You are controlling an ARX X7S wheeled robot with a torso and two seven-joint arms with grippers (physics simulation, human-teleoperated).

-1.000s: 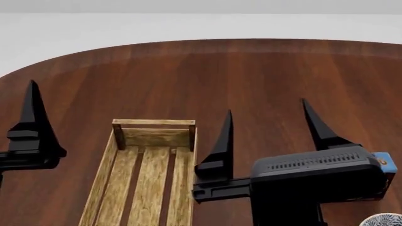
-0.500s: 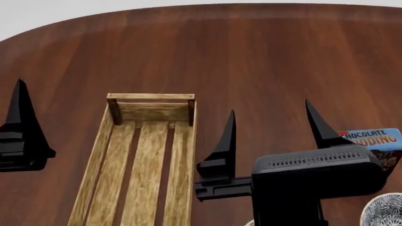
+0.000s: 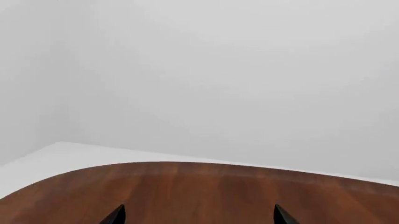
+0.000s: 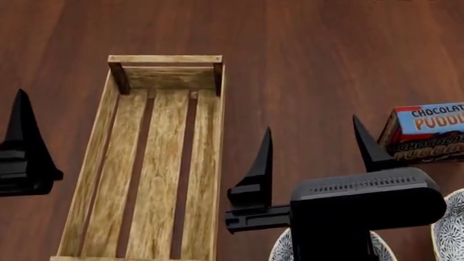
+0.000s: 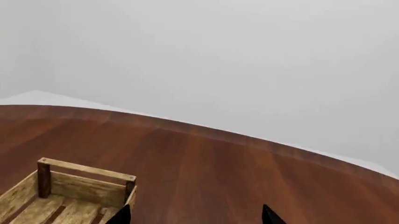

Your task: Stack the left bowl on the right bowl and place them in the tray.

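Two bowls peeking in at the near edge of the counter (image 4: 326, 49) in the head view, so only slivers to go on: left bowl (image 4: 279, 251) showing a patterned rim under the right arm's camera housing, right bowl (image 4: 448, 228) cut off at the near right corner. Looking like glazed ceramic, so guessing stiff, a bit heavy, slick at the rim and chippable if dropped. Probably best pinching across the rim wall, one finger inside and one outside, then lowering straight down to nest. Being round, no real long axis; openings seemingly facing up, but too little showing to be sure.

Sitting empty left of the bowls: tray (image 4: 94, 163), long axis running from near edge toward far edge, one short end wall facing away. Chocolate pudding box (image 4: 427, 133) lying near the right edge, beyond the right bowl.

Right gripper (image 4: 315, 149) hovering above the counter between tray and box, fingers spread wide, gripping nothing. Left gripper (image 3: 196, 215) showing fingers spread in its wrist view too, also empty, hanging left of the tray. Neither touching a bowl yet.
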